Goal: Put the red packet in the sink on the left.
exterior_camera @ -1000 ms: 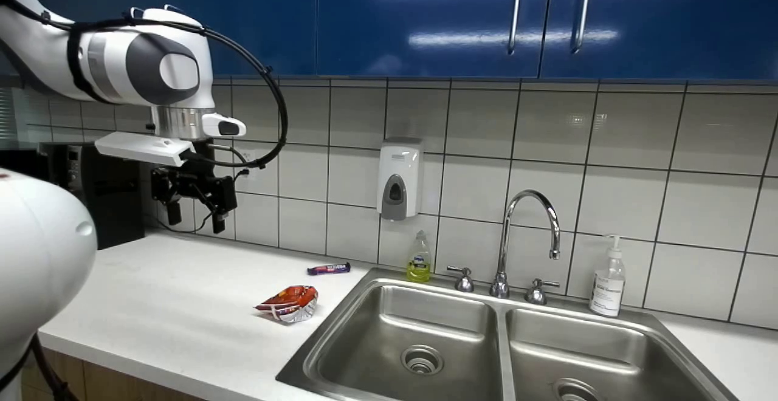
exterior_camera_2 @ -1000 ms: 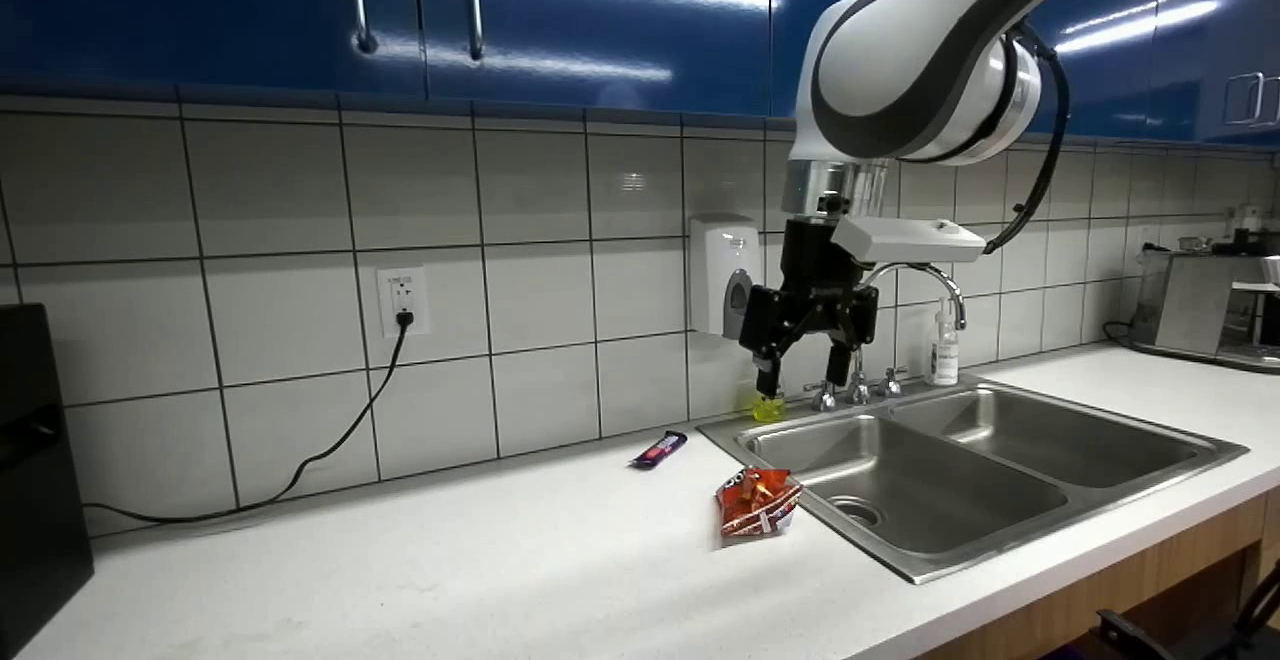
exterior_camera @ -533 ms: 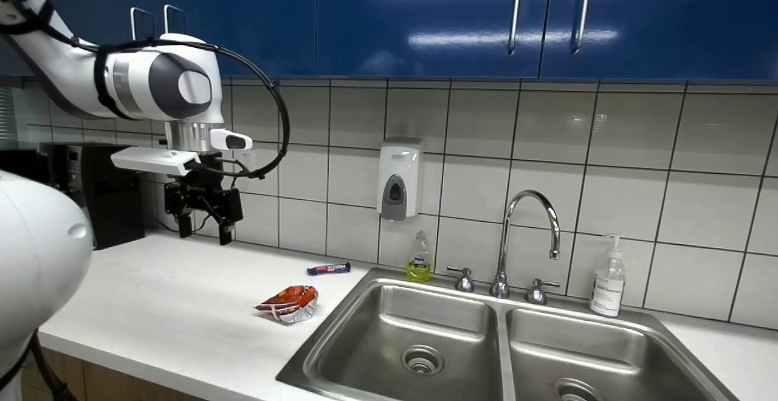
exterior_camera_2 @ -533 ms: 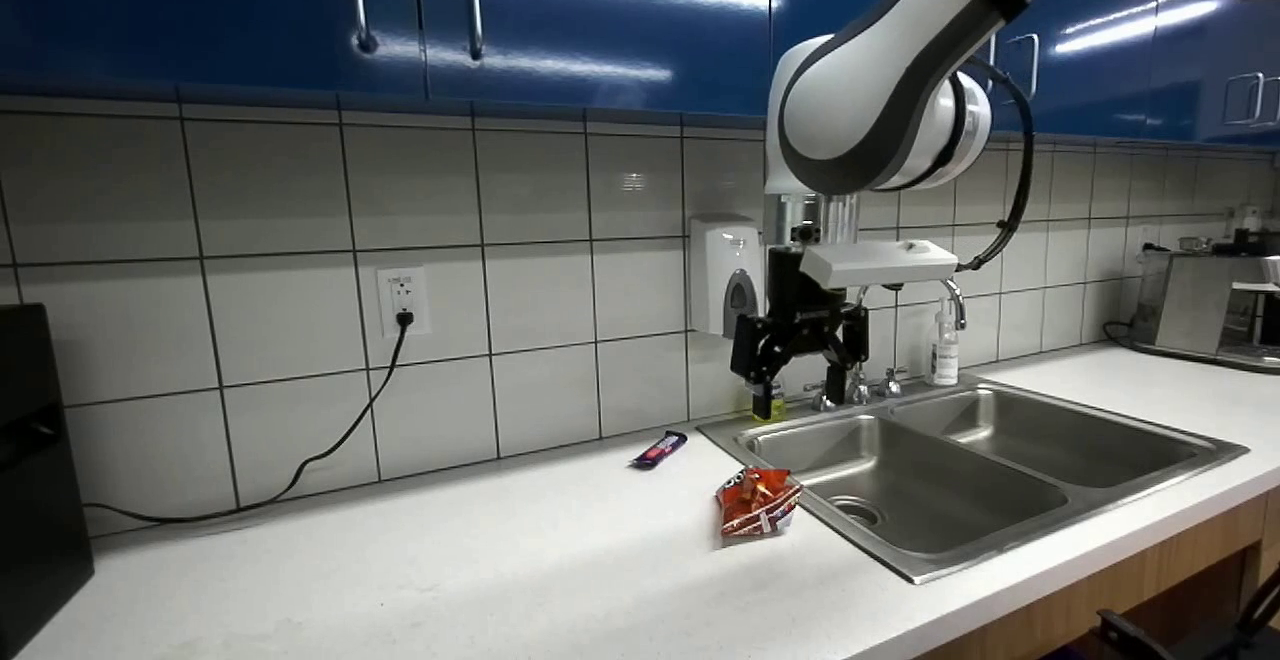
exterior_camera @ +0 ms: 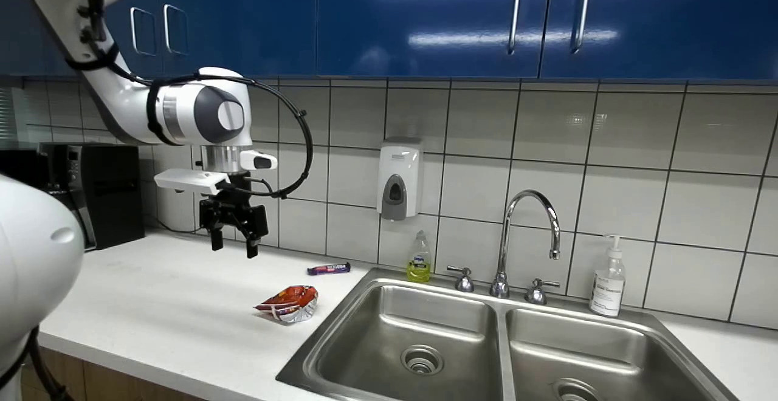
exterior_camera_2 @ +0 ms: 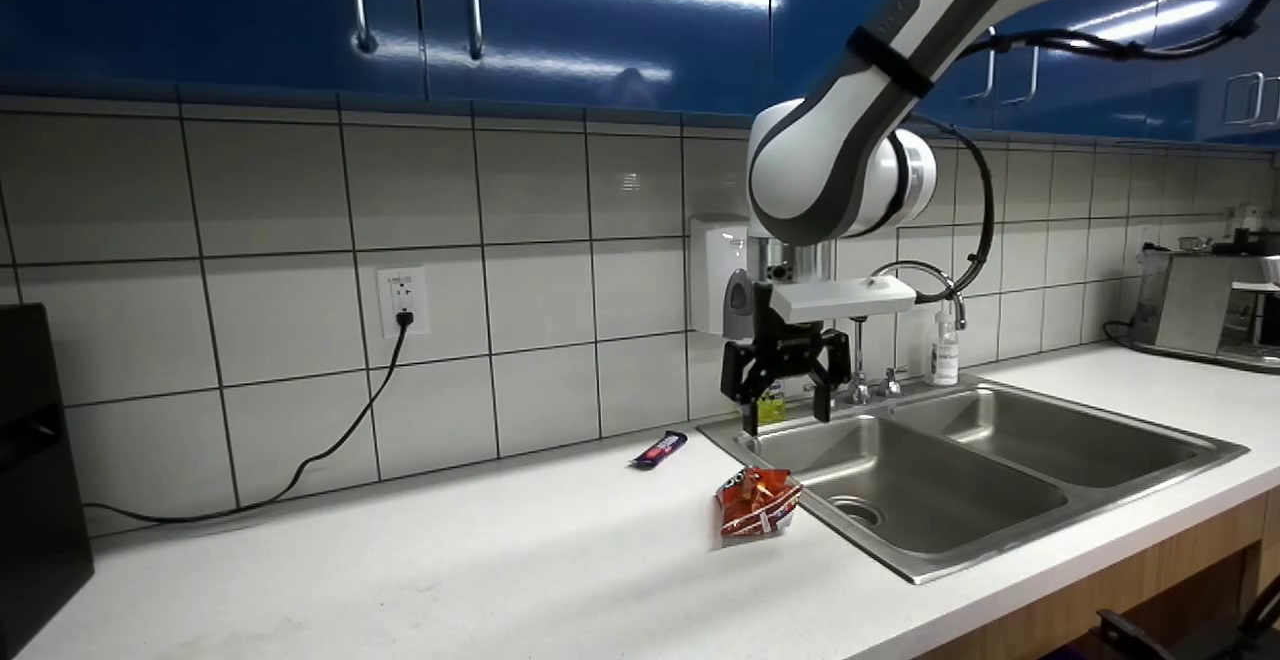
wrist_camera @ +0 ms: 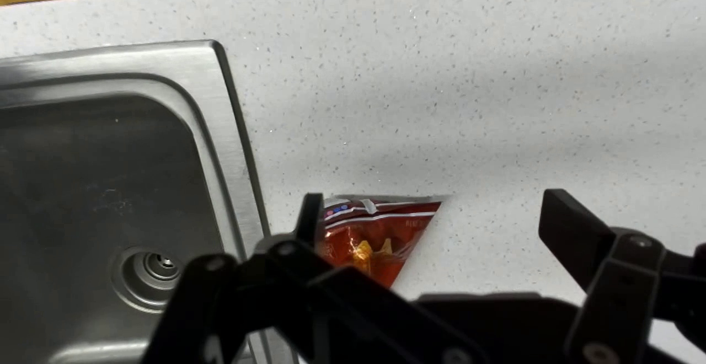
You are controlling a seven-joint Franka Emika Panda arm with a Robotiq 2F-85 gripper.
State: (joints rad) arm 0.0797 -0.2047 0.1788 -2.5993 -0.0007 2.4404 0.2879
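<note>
The red packet (exterior_camera: 295, 301) is laid on the white counter (exterior_camera: 158, 304), just beside the left bowl of the sink (exterior_camera: 358, 340). A few white letters are printed near its edge, but the word cannot be made out. In the wrist view, white stripes, small blue and pink dots and yellow-orange shapes can be seen on it, and part of it is hidden by the gripper (exterior_camera: 234, 249).

The gripper is held up in the air over the counter. Its 2 fingers are spread wide apart, with just air between them, and the packet is left untouched.

A small purple bar (exterior_camera: 329, 269) is laid near the packet, closer to the tiles (exterior_camera: 302, 222). Pale print is shown on it, too small to be read. Yellow soap is held in a clear bottle (exterior_camera: 419, 264) near the tap (exterior_camera: 499, 285); its label cannot be read. Dark words are printed on the pump bottle (exterior_camera: 606, 291), but they are too blurry.
</note>
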